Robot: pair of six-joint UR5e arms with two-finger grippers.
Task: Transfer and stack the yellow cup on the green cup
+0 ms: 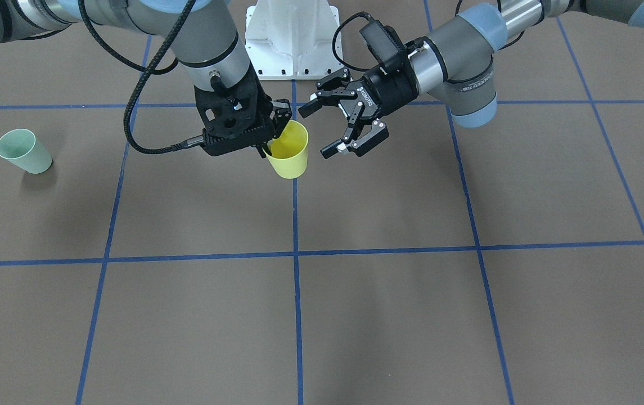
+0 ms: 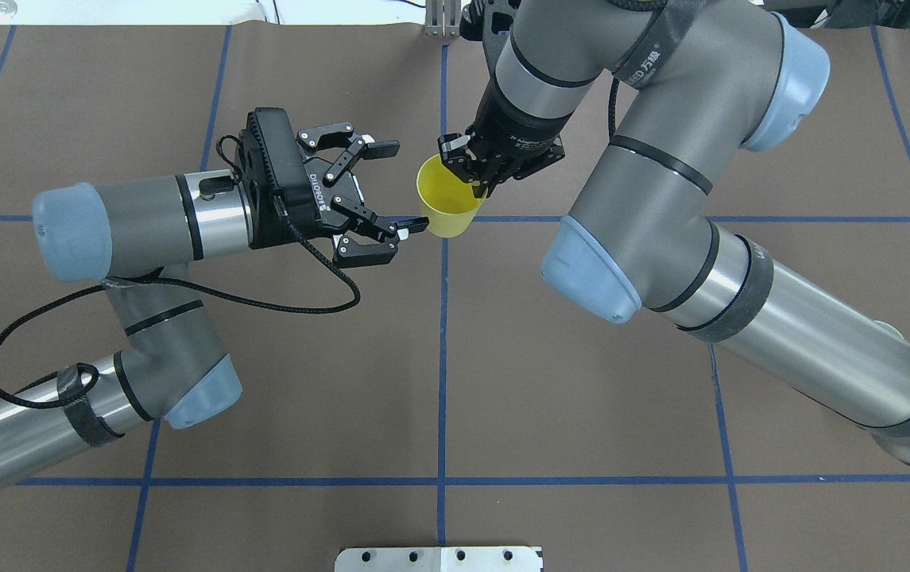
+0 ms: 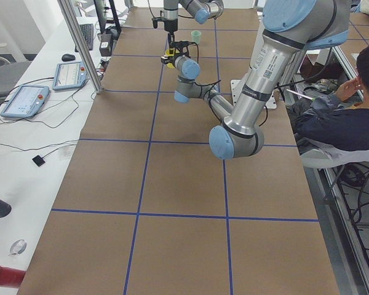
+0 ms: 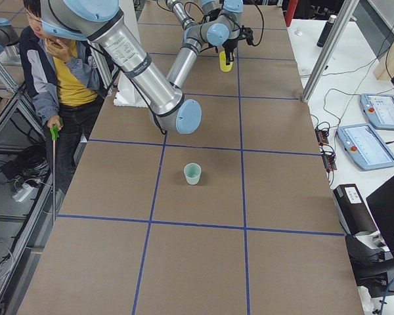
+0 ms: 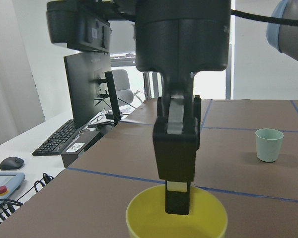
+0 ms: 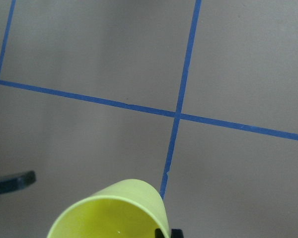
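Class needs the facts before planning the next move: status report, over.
Left claw open, beside the yellow cup. Right claw shut on its rim, cup upright. Green cup stands alone; nothing between the cups.

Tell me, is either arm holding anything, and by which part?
Jaws of the right gripper pinch the yellow cup by its rim; the left gripper holds nothing.
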